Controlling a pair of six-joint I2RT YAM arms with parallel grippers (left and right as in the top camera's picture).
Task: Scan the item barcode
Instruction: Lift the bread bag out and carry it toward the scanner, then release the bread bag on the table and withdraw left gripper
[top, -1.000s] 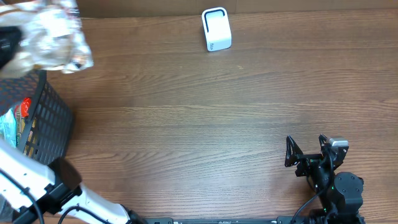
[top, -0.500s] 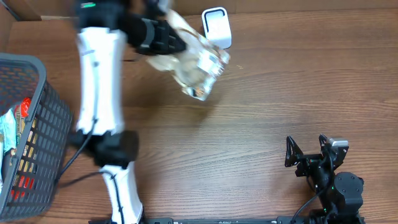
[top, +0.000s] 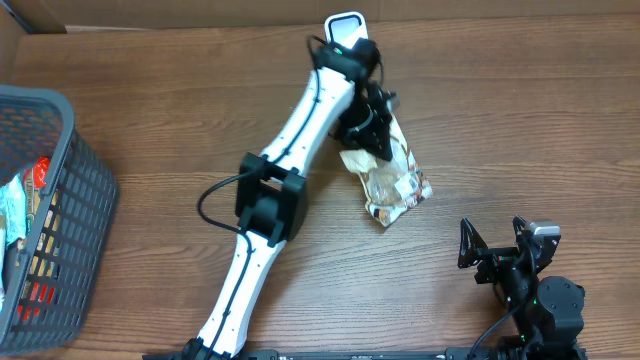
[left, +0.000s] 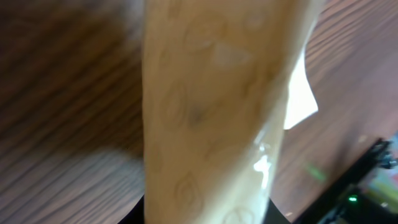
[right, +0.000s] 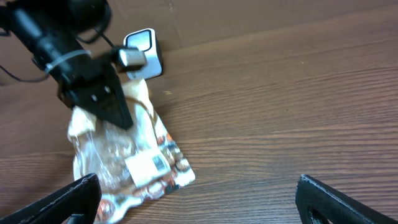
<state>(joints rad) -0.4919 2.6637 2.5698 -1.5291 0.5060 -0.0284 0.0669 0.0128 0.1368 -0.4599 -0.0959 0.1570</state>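
1. state of the claws. the left claw (top: 378, 135) is closed on the upper edge of the packet (top: 392, 180), a clear snack bag with a printed border. the right claw (top: 493, 245) has its jaws wide apart and holds nothing. it sits well apart from the left claw, toward the near edge of the table (top: 520, 120).

2. position of the item. the packet hangs below the left claw and fans out past its fingertips. whether its lower end rests on the table cannot be told. a white label (right: 146, 167), probably the barcode carrier, sits low on the packet, far from the grip point. it faces up and toward the right claw. the scanner (right: 142, 53) stands just behind the left claw, on the side away from the label. the basket (top: 60, 200) is well apart from the left claw, off to its left.

3. step in hand. judged from this layout, the item is past the scanner and is being laid on the open table. no reading can be confirmed.

4. next move. the label appears turned away from the scanner window. the next move calls for setting the packet down label up, letting go and drawing the left arm away.
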